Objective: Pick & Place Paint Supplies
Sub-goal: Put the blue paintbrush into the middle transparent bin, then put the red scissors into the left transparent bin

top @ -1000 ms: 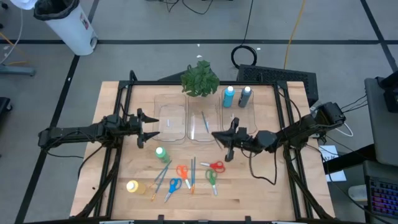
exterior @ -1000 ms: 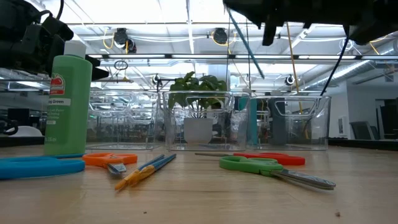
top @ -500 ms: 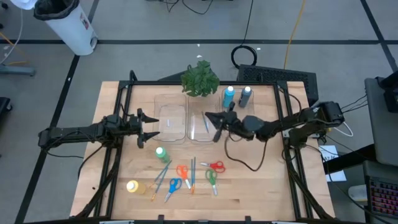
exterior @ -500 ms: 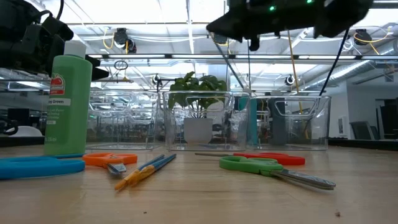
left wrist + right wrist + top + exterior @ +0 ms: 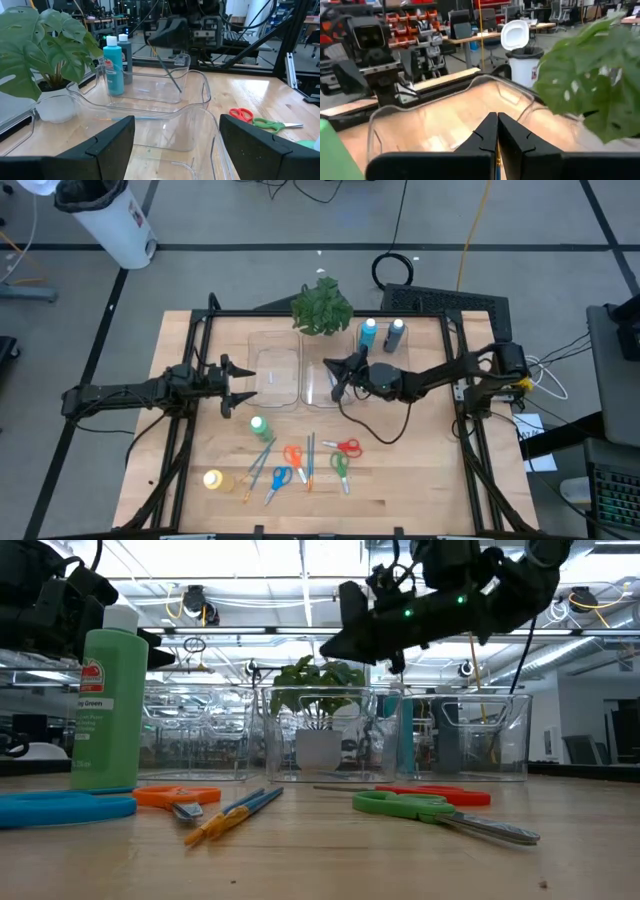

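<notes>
My right gripper [image 5: 333, 370] hovers above the middle clear bin [image 5: 322, 392], shut on a thin brush [image 5: 169, 71] that hangs into that bin. My left gripper [image 5: 243, 385] waits open at the left bin's [image 5: 276, 362] left wall. A green bottle [image 5: 258, 426] stands on the table, and a yellow bottle [image 5: 213, 479] stands upright. Orange [image 5: 293, 455], red [image 5: 346, 446], green [image 5: 340, 467] and blue [image 5: 280, 477] scissors and more brushes [image 5: 262, 456] lie flat. A light blue bottle [image 5: 368, 332] and a dark bottle [image 5: 396, 332] stand in the right bin. My right gripper pinches the brush between its two fingers at the upper end [image 5: 156, 50]; a sliver of the brush shows between the fingertips [image 5: 496, 159]. The brush is lifted and slants down below the fingers. Its lower end [image 5: 179, 90] is inside the middle bin's walls.
A leafy plant [image 5: 322, 307] stands at the table's far edge behind the bins. The three bins sit side by side across the far half. Bare wood lies on the table's right side [image 5: 420, 450] and along the near edge.
My right gripper has carried the brush toward the table's left and far edge. It went from around the near ends of the middle and right bins to above the middle bin. The brush still hangs below it. My left arm has kept still.
</notes>
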`<action>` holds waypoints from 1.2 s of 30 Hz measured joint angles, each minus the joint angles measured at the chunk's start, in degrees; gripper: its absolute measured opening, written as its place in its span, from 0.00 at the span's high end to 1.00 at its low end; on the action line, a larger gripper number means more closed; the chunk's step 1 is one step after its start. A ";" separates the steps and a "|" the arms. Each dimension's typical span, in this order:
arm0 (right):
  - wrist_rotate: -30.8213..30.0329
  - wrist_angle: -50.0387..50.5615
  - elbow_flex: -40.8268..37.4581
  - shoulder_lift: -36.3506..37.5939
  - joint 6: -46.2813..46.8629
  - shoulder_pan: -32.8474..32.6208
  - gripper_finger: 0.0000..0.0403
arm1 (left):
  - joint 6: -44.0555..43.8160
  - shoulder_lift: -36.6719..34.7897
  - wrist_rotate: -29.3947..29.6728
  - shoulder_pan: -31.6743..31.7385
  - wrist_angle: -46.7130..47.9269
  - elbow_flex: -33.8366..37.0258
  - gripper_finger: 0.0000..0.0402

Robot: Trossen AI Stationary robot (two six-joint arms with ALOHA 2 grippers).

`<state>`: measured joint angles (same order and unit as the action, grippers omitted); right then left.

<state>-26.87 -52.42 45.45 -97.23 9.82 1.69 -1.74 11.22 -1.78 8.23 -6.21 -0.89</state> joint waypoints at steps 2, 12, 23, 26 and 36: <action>-0.02 0.17 -0.09 -1.23 0.01 0.13 1.00 | 0.00 0.02 0.00 0.00 0.13 0.00 0.27; -0.09 -2.19 -0.09 -3.22 -0.11 0.66 0.81 | 0.00 0.01 0.00 0.00 0.05 0.00 0.27; 7.07 -11.15 -0.09 -2.62 -8.67 -1.89 0.55 | 0.00 0.02 0.00 0.00 0.05 0.00 0.27; 12.83 -15.02 -0.09 -2.65 -12.44 -4.08 0.52 | 0.00 0.02 0.00 0.00 0.03 0.00 0.27; 25.52 -13.24 -0.19 -1.80 -15.03 -13.95 0.50 | 0.00 0.02 0.00 0.00 0.03 0.00 0.27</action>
<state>-1.36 -65.66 45.26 -99.03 -5.21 -12.25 -1.74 11.25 -1.78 8.23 -6.17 -0.89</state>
